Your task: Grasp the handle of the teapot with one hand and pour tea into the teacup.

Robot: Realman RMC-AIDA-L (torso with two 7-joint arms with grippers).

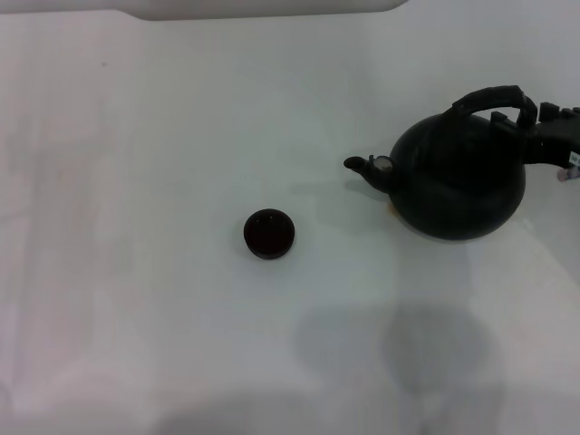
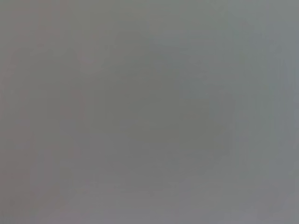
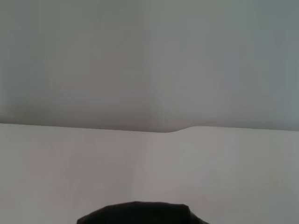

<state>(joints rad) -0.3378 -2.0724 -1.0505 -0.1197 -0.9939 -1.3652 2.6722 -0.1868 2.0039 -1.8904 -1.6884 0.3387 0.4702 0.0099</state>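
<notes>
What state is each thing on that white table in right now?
teapot: resting on the table, spout toward the teacup.
handle: arched over the pot, right gripper at its far end; grip unclear.
teacup: upright on the table, apart from the pot.

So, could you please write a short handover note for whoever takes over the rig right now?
Right gripper: at the handle of the teapot, on the table's right side; I cannot tell whether it grips.
Left gripper: not in view.
Teapot: resting on the table; spout points toward the robot's left.
Teacup: upright near the table's middle, apart from the teapot, to the left of the spout.
Done: right arm has reached the handle.
Left: finish opening the right gripper and draw the right arm back.
</notes>
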